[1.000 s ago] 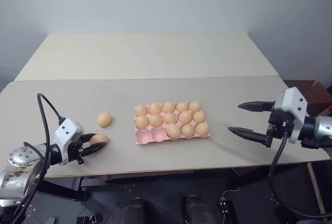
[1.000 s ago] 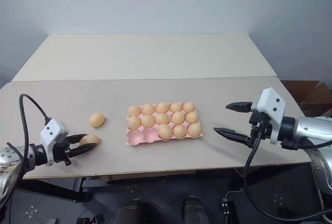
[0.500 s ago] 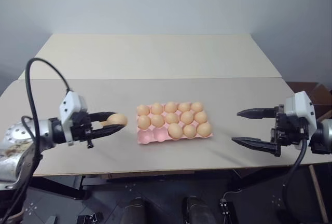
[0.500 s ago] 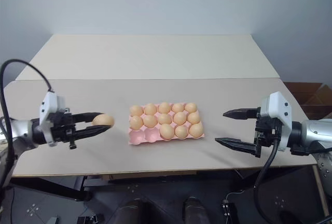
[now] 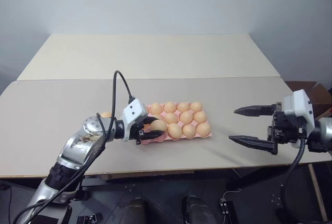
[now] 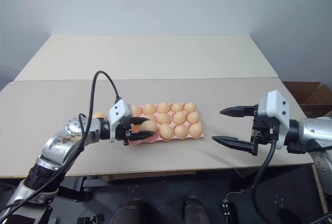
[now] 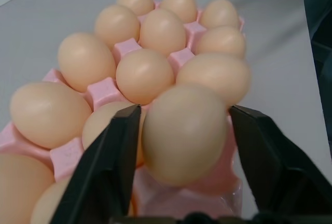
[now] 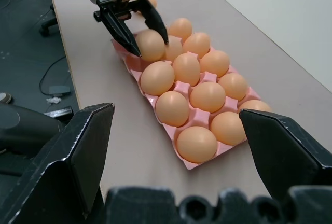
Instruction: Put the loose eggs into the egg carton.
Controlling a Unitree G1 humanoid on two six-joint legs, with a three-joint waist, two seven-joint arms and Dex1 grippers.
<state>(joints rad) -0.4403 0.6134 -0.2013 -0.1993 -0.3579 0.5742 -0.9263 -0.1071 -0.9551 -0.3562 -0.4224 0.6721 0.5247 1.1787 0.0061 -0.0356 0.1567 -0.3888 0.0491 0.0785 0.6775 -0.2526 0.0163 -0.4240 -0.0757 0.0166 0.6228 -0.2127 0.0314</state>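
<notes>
The pink egg carton (image 5: pixel 181 138) lies mid-table with several tan eggs in its cups (image 7: pixel 104 92). My left gripper (image 5: pixel 155 129) is at the carton's front left corner, shut on a loose egg (image 7: pixel 184 130) that hangs just over the front row. From the right wrist view this egg (image 8: pixel 150 45) sits between the two black fingers. Another loose egg (image 6: pixel 99 115) lies on the table behind my left arm, partly hidden. My right gripper (image 5: pixel 233 125) hovers to the right of the carton, open and empty.
The grey table (image 5: pixel 52 110) stretches to the left and right of the carton, with a second cream table (image 5: pixel 150 53) butted behind it. A black cable (image 5: pixel 118 81) loops above my left wrist. The table's front edge runs close under both grippers.
My left gripper lifted the egg off the table at the left and carried it right to the carton's front left corner. The right gripper stayed open in place.
</notes>
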